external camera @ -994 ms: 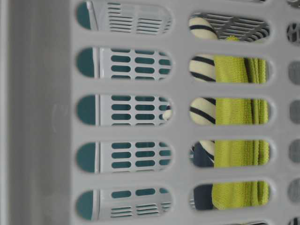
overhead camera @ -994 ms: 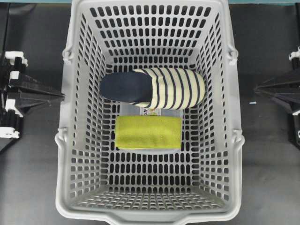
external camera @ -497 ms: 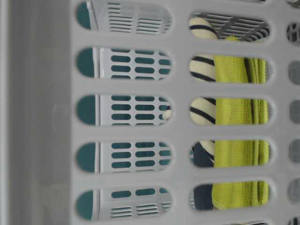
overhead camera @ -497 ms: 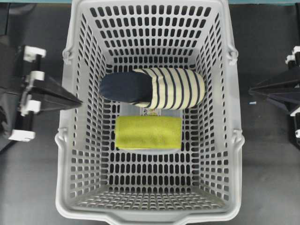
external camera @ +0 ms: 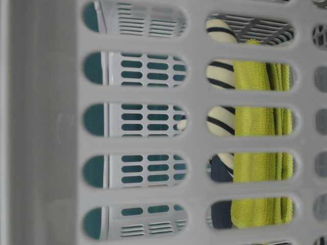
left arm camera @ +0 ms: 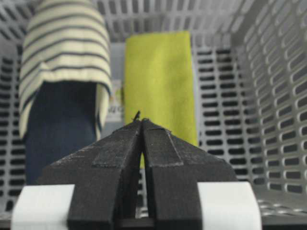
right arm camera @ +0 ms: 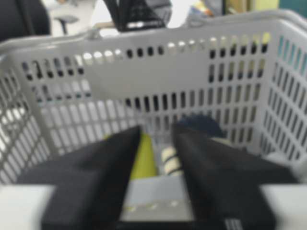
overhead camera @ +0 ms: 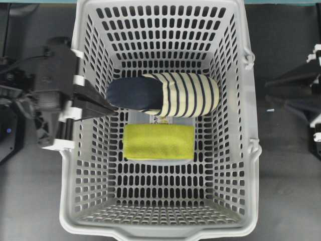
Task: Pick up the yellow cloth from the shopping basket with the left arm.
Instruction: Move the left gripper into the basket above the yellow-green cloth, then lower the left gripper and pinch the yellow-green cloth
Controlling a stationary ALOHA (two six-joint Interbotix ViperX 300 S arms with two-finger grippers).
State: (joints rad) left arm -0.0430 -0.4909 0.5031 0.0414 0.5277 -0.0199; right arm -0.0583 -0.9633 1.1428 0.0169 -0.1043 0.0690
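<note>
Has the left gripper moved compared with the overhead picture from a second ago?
Yes. The left gripper, shut, has travelled rightward in the overhead view, from outside the shopping basket across its left rim, ending near the slipper.

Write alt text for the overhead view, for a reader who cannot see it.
A grey shopping basket holds a yellow cloth lying flat beside a striped slipper. The left pincer, shut, reaches over the basket's left rim toward the slipper's dark end.
</note>
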